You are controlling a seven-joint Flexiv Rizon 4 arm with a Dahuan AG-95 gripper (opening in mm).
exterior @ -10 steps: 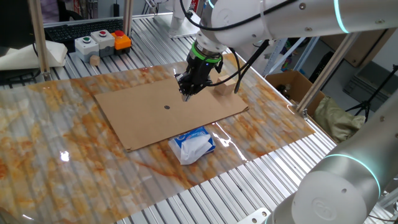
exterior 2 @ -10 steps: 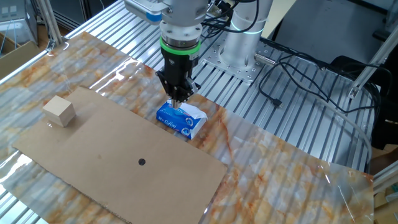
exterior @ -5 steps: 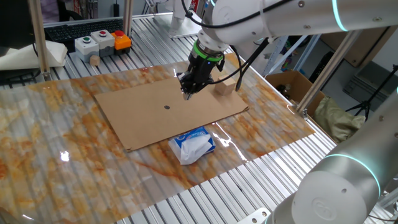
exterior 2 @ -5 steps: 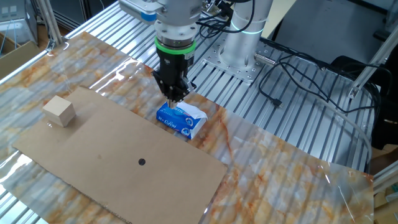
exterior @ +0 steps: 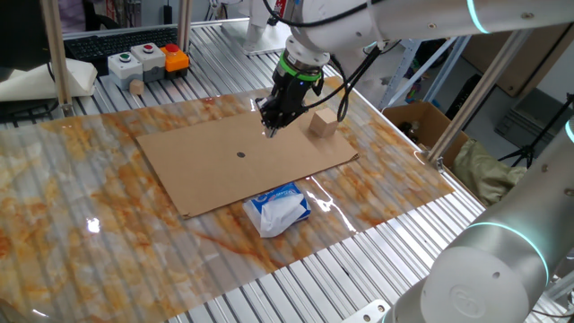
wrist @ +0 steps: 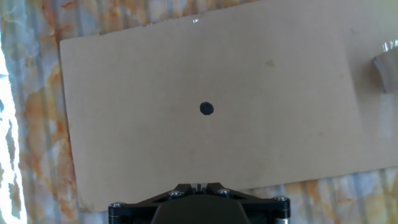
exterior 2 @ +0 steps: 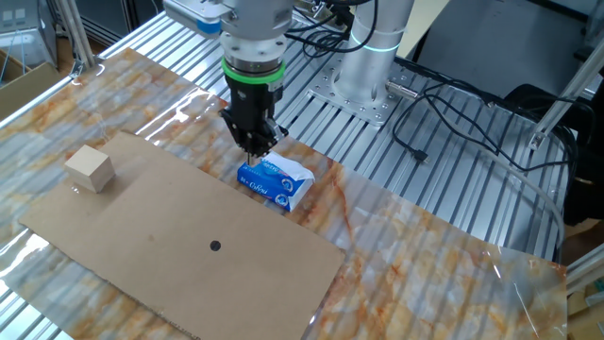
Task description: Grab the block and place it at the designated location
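Observation:
The block (exterior: pixel 323 125) is a light tan wooden cube standing on the far right part of the brown cardboard sheet (exterior: pixel 206 170). It also shows in the other fixed view (exterior 2: pixel 91 168) and, blurred, at the right edge of the hand view (wrist: pixel 387 65). The black dot (exterior: pixel 240 153) (exterior 2: pixel 215 246) (wrist: pixel 206 109) marks the sheet's middle. My gripper (exterior: pixel 269 133) (exterior 2: pixel 255 148) hangs on the tissue packet's side of the dot, near the sheet's edge, apart from dot and block. Its jaws are together and hold nothing. Its black body and finger linkages show in the hand view.
A blue-and-white tissue packet (exterior: pixel 278 208) (exterior 2: pixel 276 179) lies just off the sheet's edge. A button box (exterior: pixel 148 59) and a small wooden peg (exterior: pixel 136 87) sit at the back. An open carton (exterior: pixel 417 121) stands beyond the table's right side. The robot base (exterior 2: pixel 368 66) and cables are behind.
The gripper has moved a little across the sheet, away from the tissue packet's side and toward the block's side, still shut. The block, dot and packet have not moved.

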